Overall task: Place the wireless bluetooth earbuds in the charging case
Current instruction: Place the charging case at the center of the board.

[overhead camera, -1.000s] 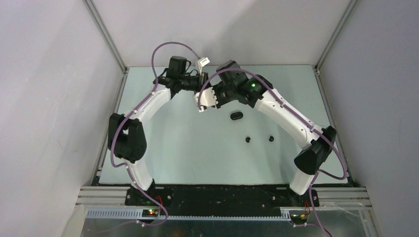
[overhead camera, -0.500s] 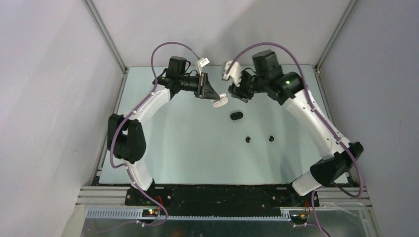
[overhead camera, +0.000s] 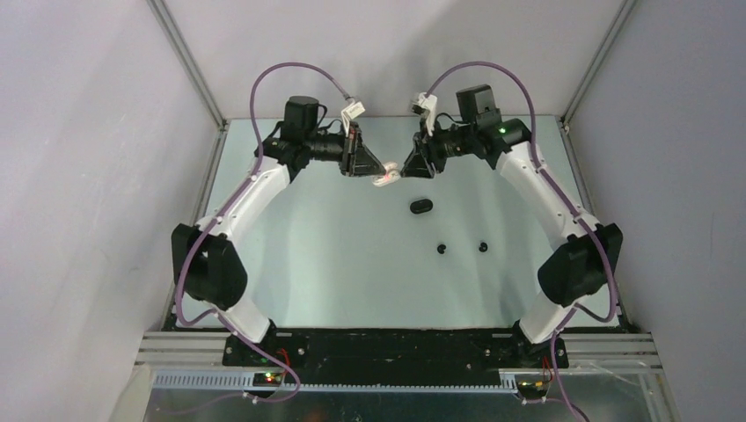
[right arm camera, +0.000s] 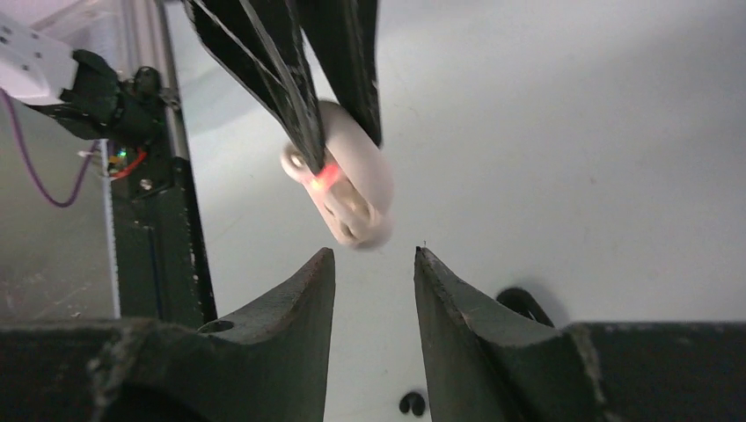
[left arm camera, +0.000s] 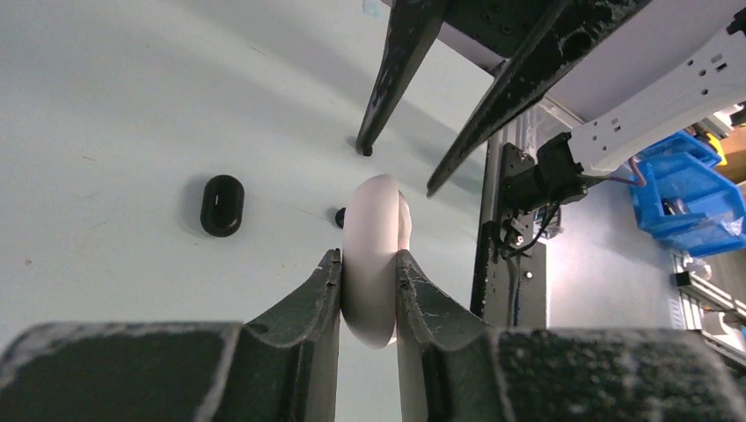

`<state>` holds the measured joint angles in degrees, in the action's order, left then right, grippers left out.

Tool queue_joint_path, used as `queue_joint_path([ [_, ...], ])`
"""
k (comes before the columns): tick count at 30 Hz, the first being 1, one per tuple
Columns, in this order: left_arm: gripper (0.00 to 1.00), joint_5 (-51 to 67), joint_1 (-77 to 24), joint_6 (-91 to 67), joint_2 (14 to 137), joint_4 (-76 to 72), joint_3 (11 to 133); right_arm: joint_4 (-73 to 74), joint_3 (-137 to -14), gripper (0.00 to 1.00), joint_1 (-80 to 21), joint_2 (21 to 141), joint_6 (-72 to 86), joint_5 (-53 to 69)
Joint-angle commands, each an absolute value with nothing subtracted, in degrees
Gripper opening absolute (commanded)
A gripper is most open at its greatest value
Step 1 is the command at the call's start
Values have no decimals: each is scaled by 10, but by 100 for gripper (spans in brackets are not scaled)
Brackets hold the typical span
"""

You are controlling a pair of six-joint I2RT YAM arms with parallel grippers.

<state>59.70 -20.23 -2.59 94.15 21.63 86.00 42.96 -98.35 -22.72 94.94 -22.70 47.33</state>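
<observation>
The white charging case [left arm camera: 373,207] is being held off the bench [overhead camera: 299,255] by the left claw [left arm camera: 366,262], whose jaws are clamped on its two broad faces at the near end. The right claw [right arm camera: 374,262] is facing it from just beyond the free end, its jaws parted to a moderate gap and carrying nothing.

The step in hand is being judged as a transfer or a two-handed steadying of the case.
- The right claw's gap is being kept wider than the case's thickness until the free end lies between the jaws.
- The approach is being made along the case's own length, so that the case is not being levered out of the left claw.
- The left claw's grip is being kept on until the second grip is firm.

The case's long axis is running in line with the left claw's fingers, the free end pointing toward the right claw and slightly downward. A red light [right arm camera: 324,176] is glowing on the case. Whether white buds are seated inside cannot be told.

The black charging case [overhead camera: 422,206] is lying flat on the bench, long axis roughly left to right in the top view. Two black earbuds [overhead camera: 442,249] [overhead camera: 482,246] are lying nearer the arm bases, apart from each other.
</observation>
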Motion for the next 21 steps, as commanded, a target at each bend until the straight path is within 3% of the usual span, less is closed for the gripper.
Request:
queue_joint_path([
  [1, 0, 613, -199, 30, 924, 225, 860, 407, -1037, 42, -245, 975, -221, 560],
  [21, 0, 622, -199, 88, 920, 277, 879, 468, -1095, 27, -277, 1038, -307, 558],
])
